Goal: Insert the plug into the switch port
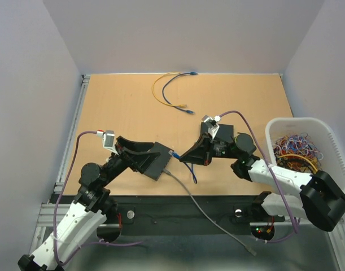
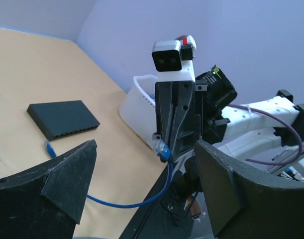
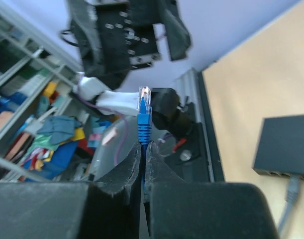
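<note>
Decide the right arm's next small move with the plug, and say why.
Probably move the right gripper toward the open left gripper to hand it the blue plug. The shut jaws hold the plug tip-out, and it points toward the left gripper, high above the switch; a grey cable already sits in one port.

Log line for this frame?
phase: plug held, not inserted | right hand: shut on plug | left hand: open, empty | switch: on table

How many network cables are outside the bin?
4: yellow cable and blue cable far on the table, plug cable in the right hand, gray cable trailing off the near edge.
</note>
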